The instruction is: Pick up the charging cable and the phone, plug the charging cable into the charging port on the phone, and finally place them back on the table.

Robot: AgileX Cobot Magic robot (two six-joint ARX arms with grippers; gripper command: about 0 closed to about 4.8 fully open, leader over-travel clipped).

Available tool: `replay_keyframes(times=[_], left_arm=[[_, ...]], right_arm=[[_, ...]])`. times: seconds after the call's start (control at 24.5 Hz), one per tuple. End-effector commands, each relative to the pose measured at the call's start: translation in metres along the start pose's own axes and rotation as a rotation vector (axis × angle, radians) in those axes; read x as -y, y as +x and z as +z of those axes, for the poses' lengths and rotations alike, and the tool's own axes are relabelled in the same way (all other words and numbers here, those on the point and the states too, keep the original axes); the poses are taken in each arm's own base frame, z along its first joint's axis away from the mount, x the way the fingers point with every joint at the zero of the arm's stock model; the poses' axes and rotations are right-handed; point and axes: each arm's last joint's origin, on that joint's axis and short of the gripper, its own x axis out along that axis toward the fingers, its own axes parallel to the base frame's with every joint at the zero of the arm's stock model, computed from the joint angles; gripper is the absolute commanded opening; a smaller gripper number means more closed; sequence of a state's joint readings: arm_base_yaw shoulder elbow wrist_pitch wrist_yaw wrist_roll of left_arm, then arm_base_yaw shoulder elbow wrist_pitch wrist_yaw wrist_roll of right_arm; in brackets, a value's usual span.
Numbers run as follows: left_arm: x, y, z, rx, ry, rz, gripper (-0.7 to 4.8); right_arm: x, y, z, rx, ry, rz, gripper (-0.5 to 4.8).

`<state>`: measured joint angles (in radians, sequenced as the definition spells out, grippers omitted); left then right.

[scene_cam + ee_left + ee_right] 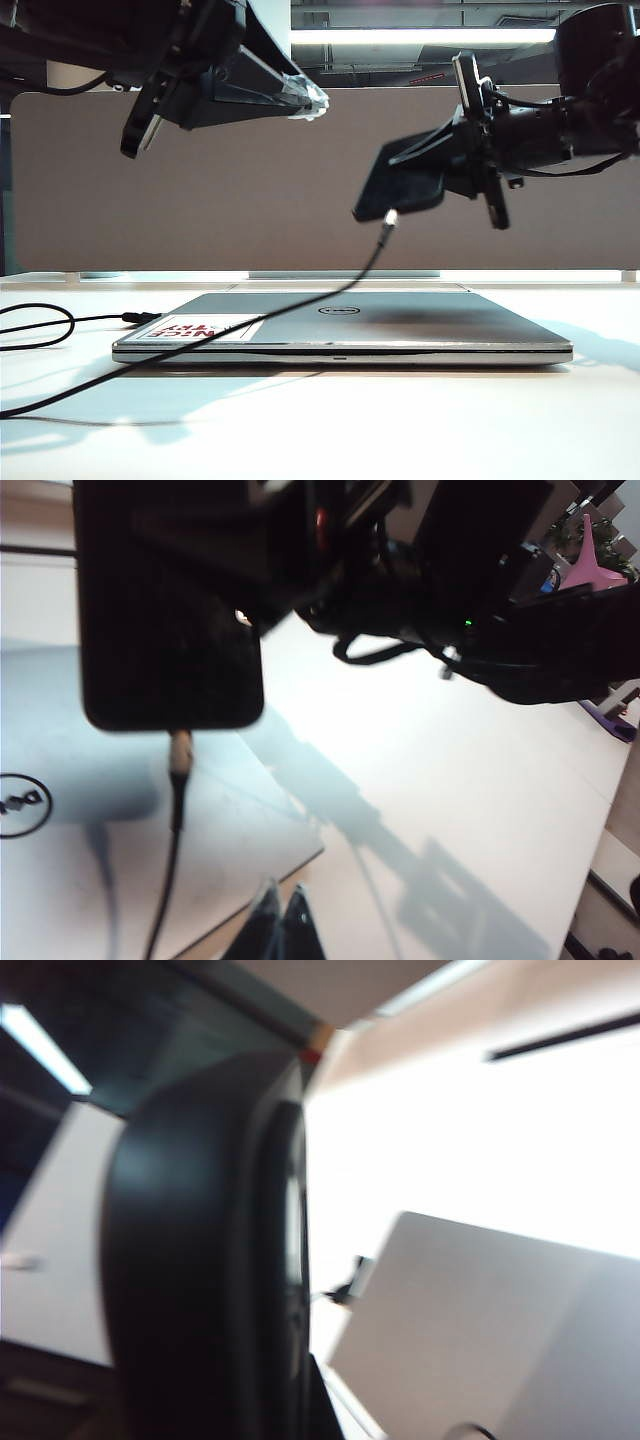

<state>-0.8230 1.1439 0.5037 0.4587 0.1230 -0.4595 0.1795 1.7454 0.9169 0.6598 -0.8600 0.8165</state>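
Right gripper (440, 180) clamps the phone (400, 185) above the Dell laptop (380, 325), charging cable (345, 285) plugged in. Left gripper (300, 98) closed, empty. Lower gently, keeping the plug seated.

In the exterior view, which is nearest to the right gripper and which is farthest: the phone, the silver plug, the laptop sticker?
1. The phone: held in the right gripper, raised at right of centre.
2. The silver plug: at the phone's lower end, just below.
3. The laptop sticker: far down to the left, on the lid.

Both arms are matte black, angular housings trailing looped black cables (400, 645).
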Motion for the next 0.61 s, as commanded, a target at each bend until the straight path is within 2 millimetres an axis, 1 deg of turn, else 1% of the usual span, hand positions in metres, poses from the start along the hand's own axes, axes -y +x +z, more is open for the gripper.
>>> replay_keyframes(times=[0.04,0.08,0.16,0.37,0.41,0.53,0.61], left_arm=[[-0.004,-0.001,0.008,0.001,0.012,0.032,-0.06],[-0.009,-0.001,0.014,-0.022,0.024,0.074,-0.06],[-0.013,-0.001,0.022,-0.033,0.052,0.107,-0.06],[-0.018,-0.003,0.041,-0.010,0.072,0.154,-0.06],[-0.019,-0.003,0.046,0.003,0.073,0.157,-0.06],[-0.017,-0.003,0.049,0.011,0.074,0.153,-0.06],[-0.017,-0.003,0.049,0.009,0.074,0.154,-0.06]], right_arm=[[-0.014,-0.011,0.004,-0.007,-0.063,-0.073,-0.05],[-0.019,-0.020,0.003,-0.034,-0.033,-0.105,-0.05],[-0.023,-0.032,0.004,-0.062,0.000,-0.140,-0.05],[-0.028,-0.067,0.002,-0.111,0.021,-0.251,-0.05],[-0.028,-0.081,0.001,-0.124,0.046,-0.296,-0.05],[-0.023,-0.100,-0.001,-0.144,0.083,-0.358,-0.05],[-0.022,-0.112,0.000,-0.187,0.066,-0.452,-0.05]])
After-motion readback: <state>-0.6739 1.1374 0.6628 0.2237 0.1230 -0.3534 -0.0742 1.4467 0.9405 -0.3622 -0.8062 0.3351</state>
